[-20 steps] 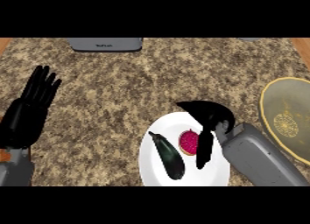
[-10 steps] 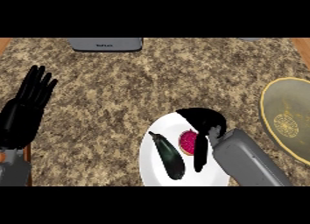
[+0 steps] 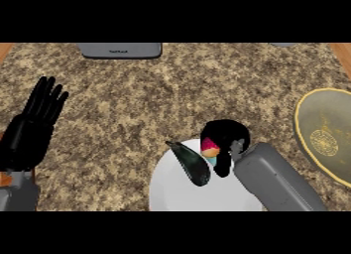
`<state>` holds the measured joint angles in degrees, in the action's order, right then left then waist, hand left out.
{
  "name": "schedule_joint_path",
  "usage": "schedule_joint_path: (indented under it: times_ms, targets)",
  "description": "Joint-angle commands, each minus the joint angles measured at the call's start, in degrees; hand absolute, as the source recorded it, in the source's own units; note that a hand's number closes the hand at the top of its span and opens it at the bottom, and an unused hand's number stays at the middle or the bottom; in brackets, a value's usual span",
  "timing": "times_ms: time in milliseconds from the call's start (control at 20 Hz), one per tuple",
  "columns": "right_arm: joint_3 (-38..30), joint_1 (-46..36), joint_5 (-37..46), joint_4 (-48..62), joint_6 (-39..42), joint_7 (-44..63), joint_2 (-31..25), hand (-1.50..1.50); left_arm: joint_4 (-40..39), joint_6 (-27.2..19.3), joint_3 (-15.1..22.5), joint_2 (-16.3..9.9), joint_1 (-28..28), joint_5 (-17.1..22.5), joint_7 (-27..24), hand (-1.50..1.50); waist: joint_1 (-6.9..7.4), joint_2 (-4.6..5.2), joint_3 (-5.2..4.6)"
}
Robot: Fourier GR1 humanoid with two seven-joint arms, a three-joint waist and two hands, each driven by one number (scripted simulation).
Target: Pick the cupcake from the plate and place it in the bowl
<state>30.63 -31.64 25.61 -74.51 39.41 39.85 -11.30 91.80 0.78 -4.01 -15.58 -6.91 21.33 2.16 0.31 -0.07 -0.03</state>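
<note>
Fingers of the black right hand [image 3: 226, 136] are curled around the small cupcake with pink top and teal wrapper [image 3: 210, 148], which shows only partly under the hand. This hand hangs over the 12 o'clock edge of the round white plate [image 3: 171, 186], and its grey forearm [image 3: 277, 181] comes in from the 5 o'clock direction, crossing the right part of the plate. I cannot tell if the cupcake touches the plate or is lifted above it.

On the plate, just at the 9 o'clock side of the cupcake, lies a long dark green vegetable [image 3: 191, 162], pointing from 11 o'clock to 5 o'clock.

At the 3 o'clock side of the view stands the wide olive-coloured bowl with a golden round ornament in its middle [image 3: 332, 136]. It is well apart from the plate and the right hand.

At the 9 o'clock edge rests the black left hand [image 3: 28, 134], fingers straight, spread a little, pointing to 12 o'clock.

At 12 o'clock, on the speckled brown stone counter [image 3: 135, 99], a grey flat appliance [image 3: 120, 49] is partly seen.
</note>
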Motion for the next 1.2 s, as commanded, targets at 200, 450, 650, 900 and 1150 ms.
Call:
schedule_joint_path:
  times_ms: [200, 450, 650, 900, 1150]
  targets:
    - [0.81, -0.42, 8.77, 2.51, 1.28, -7.93, 0.9, 1.5, -1.23, 2.98, -1.01, 1.25, 1.36, -1.13, -2.13, 0.0, -0.02, 0.09, 0.03]
    - [4.04, 18.23, 11.09, -22.05, -6.28, -9.05, -10.43, 1.5, 0.09, -0.95, -1.99, 0.93, -1.41, -1.07, 1.95, 0.0, -2.72, -0.69, 0.1]
    - [2.46, 29.32, 14.31, -35.79, -13.31, -12.45, -19.71, 1.5, 0.01, 1.03, -4.46, -1.09, 0.96, 0.55, 1.48, 0.0, -3.64, -0.85, 0.07]
    - [-2.43, 40.13, 18.27, -46.99, -22.09, -15.99, -26.81, 1.5, 1.07, 1.35, -3.11, 0.08, 1.58, -0.12, 1.21, 0.0, -2.24, -0.41, 0.07]
    - [-10.09, 46.37, 19.36, -60.42, -24.76, -8.75, -27.43, 1.5, 1.89, 2.91, -3.81, -0.4, 4.3, -0.12, -0.45, 0.0, -2.17, -0.51, 0.01]
